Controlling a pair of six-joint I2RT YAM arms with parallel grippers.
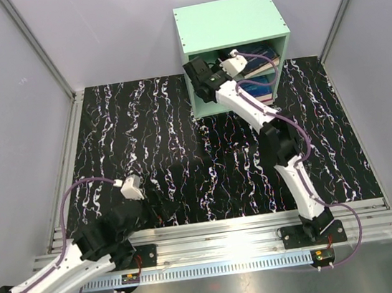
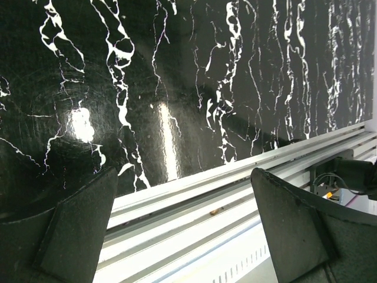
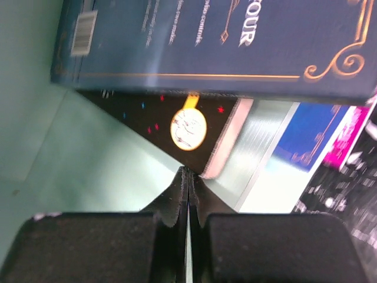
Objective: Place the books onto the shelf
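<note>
The mint-green shelf (image 1: 230,23) stands at the back of the table, with books (image 1: 264,74) stacked in its lower compartment. My right gripper (image 1: 198,71) reaches into the left side of the upper compartment. In the right wrist view, my right gripper (image 3: 187,171) is shut with nothing between its tips, which touch the corner of a black book (image 3: 171,115) bearing a round yellow emblem. A dark blue book (image 3: 235,47) lies over it. A blue book (image 3: 309,135) and a pink-edged one (image 3: 347,138) show further right. My left gripper (image 2: 184,172) is open and empty.
The shelf's mint inner wall (image 3: 65,159) is close on the left of my right fingers. My left gripper (image 1: 134,211) hangs low over the black marbled mat (image 2: 177,71) beside the aluminium rail (image 2: 235,188) at the near edge. Grey walls enclose the table.
</note>
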